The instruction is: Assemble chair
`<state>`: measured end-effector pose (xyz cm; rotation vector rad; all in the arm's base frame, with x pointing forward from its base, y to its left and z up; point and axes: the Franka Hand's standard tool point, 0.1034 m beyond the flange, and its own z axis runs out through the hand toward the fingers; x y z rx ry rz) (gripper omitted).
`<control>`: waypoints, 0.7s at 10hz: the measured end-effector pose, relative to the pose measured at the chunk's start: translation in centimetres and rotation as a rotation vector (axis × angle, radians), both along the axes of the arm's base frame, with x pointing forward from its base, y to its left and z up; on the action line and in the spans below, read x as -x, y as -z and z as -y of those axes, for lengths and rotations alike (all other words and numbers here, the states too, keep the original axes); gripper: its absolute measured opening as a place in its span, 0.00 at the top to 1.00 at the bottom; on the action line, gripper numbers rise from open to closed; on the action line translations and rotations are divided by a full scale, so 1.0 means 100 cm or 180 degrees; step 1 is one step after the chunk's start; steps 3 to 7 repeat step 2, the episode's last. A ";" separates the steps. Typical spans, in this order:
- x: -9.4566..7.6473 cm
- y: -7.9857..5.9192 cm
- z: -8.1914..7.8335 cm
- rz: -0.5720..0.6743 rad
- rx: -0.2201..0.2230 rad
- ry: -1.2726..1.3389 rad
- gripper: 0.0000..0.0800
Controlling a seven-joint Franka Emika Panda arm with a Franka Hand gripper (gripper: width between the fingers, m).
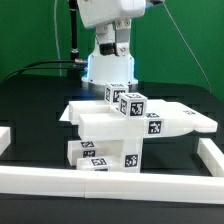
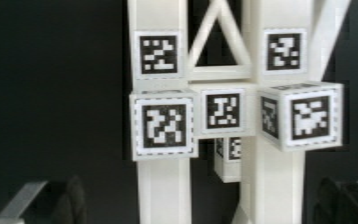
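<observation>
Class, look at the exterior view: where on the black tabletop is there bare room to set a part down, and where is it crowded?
Bare black table lies at the exterior view's left, between the chair parts and the left white bar; also behind the wide slab. The centre, below the gripper, is crowded.

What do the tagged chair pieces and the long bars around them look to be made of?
The chair pieces look like moulded white plastic, smooth and matte to slightly satin: even colour, thick blocky edges, no grain. Their marker tags look like flat printed stickers, probably paper or vinyl. The long bars seem a similar plain white plastic, though painted wood cannot be excluded. The table appears matte black.
</observation>
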<state>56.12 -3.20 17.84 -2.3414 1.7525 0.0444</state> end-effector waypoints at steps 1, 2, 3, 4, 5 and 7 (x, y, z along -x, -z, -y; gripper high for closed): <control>0.000 0.003 0.000 -0.0005 0.0015 -0.0006 0.19; 0.000 0.004 0.000 -0.0010 0.0017 -0.0008 0.19; 0.000 0.004 0.000 -0.0010 0.0017 -0.0008 0.19; 0.000 0.004 0.000 -0.0010 0.0017 -0.0008 0.19; 0.000 0.004 0.000 -0.0010 0.0017 -0.0008 0.19; 0.000 0.004 0.000 -0.0010 0.0017 -0.0008 0.19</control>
